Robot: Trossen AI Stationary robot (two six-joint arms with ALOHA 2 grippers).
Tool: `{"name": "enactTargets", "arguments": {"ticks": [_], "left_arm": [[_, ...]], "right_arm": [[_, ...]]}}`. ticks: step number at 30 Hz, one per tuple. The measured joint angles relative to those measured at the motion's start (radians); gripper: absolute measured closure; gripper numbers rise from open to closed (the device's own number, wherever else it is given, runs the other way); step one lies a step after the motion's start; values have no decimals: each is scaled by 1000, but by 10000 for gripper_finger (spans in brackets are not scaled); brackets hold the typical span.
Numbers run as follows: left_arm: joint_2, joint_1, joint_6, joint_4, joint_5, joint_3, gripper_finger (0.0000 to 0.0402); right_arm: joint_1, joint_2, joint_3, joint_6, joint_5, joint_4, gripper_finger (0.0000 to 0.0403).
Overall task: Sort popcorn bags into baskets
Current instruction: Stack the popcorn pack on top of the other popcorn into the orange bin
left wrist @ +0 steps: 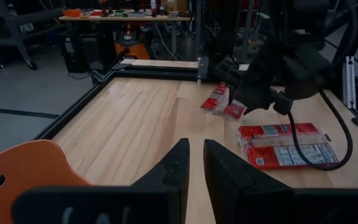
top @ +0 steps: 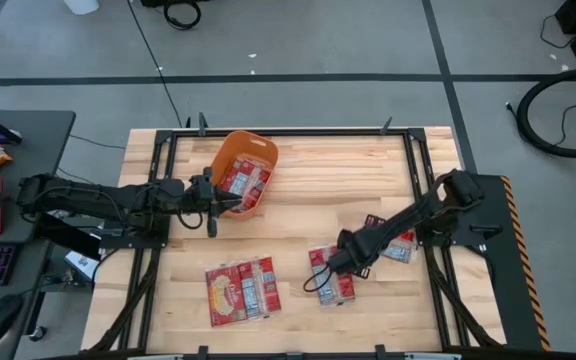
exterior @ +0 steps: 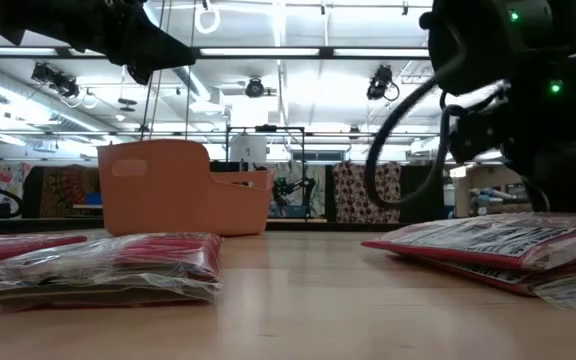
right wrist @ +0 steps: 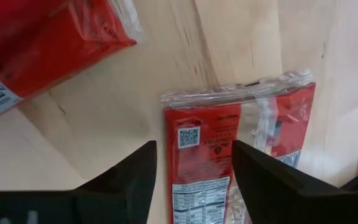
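Note:
The orange basket [top: 245,168] stands at the far left of the table with red packets lying in it; it also shows in the low view [exterior: 183,185]. My left gripper [top: 212,208] hovers at the basket's near-left rim, shut to a thin slit [left wrist: 196,171] and holding nothing. My right gripper [top: 332,262] is open and points down over a pile of popcorn bags [top: 334,277]. In its wrist view one finger stands at the left edge and the other over the middle of one red packet [right wrist: 229,134] that lies flat on the table. I cannot tell whether they touch it.
A second group of packets [top: 240,290] lies flat near the near edge, left of centre. Two more packets [top: 393,242] lie beside the right arm. Another packet [right wrist: 42,43] lies close by the right gripper. A black metal frame [top: 168,150] borders the wooden table.

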Motion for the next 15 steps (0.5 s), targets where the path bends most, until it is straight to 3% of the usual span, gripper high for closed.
{"name": "enactTargets", "arguments": {"ticks": [6,15], "left_arm": [[0,0,0,1,0,0,349],[0,0,-1,2,0,0,349]], "right_arm": [[10,5,0,32,17,-10,174],[10,-1,-74,32,42,53,188]]}}
